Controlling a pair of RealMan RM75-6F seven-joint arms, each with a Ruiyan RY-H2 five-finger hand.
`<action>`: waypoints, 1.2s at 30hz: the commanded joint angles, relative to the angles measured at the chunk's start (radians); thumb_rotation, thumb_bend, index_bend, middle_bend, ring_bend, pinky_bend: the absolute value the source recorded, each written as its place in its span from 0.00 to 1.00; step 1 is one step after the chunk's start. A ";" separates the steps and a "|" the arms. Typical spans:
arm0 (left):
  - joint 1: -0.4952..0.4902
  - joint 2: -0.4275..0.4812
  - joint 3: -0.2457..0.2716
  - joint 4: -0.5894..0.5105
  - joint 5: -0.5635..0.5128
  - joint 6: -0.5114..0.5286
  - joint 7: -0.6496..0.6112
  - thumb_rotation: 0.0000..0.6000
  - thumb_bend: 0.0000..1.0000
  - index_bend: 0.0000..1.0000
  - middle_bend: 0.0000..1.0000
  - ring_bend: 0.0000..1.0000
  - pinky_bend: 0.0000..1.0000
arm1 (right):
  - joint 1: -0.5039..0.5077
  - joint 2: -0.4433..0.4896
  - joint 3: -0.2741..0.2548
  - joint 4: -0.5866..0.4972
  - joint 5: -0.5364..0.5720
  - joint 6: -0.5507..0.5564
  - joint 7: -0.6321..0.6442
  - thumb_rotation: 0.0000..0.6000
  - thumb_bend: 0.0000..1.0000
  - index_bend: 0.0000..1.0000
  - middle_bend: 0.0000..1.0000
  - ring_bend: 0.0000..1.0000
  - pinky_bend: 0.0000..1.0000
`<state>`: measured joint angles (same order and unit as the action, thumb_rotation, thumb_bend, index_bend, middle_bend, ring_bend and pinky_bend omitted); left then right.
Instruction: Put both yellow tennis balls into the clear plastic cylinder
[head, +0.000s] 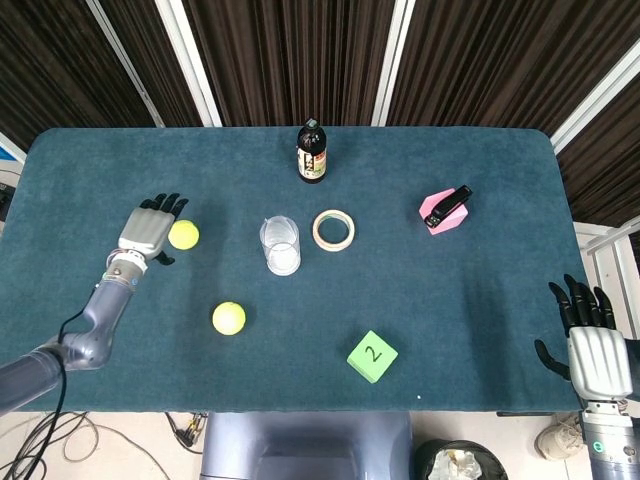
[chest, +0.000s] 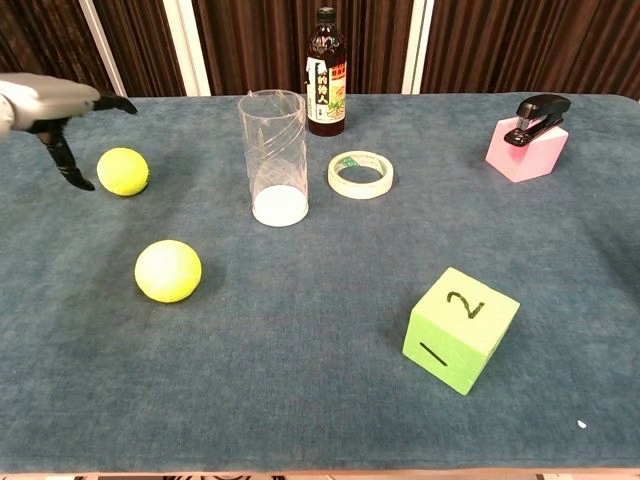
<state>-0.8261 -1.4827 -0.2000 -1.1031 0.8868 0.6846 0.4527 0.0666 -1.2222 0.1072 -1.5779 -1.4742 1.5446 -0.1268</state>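
Two yellow tennis balls lie on the blue table: the far ball at the left and the near ball closer to the front edge. The clear plastic cylinder stands upright and empty at the centre. My left hand hovers open just left of the far ball, fingers spread, not touching it. Off the table's right front corner, my right hand stays open and holds nothing.
A dark bottle stands behind the cylinder, and a tape roll lies right of it. A black stapler on a pink block sits at the right. A green cube marked 2 rests near the front edge.
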 joint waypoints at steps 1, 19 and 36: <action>-0.025 -0.042 0.005 0.039 -0.028 -0.016 0.012 1.00 0.02 0.09 0.07 0.02 0.22 | 0.000 -0.001 0.001 0.001 0.002 0.001 -0.002 1.00 0.35 0.11 0.03 0.06 0.01; -0.071 -0.164 0.044 0.204 -0.059 -0.049 0.040 1.00 0.21 0.19 0.29 0.21 0.42 | -0.001 -0.006 0.005 0.001 0.011 -0.001 -0.001 1.00 0.35 0.11 0.03 0.06 0.01; -0.056 -0.153 0.033 0.182 -0.016 0.019 0.013 1.00 0.32 0.34 0.47 0.38 0.61 | -0.005 -0.003 0.013 -0.014 0.024 0.002 0.004 1.00 0.35 0.11 0.03 0.06 0.01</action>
<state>-0.8864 -1.6475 -0.1643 -0.9060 0.8680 0.6971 0.4694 0.0618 -1.2256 0.1196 -1.5907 -1.4504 1.5462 -0.1229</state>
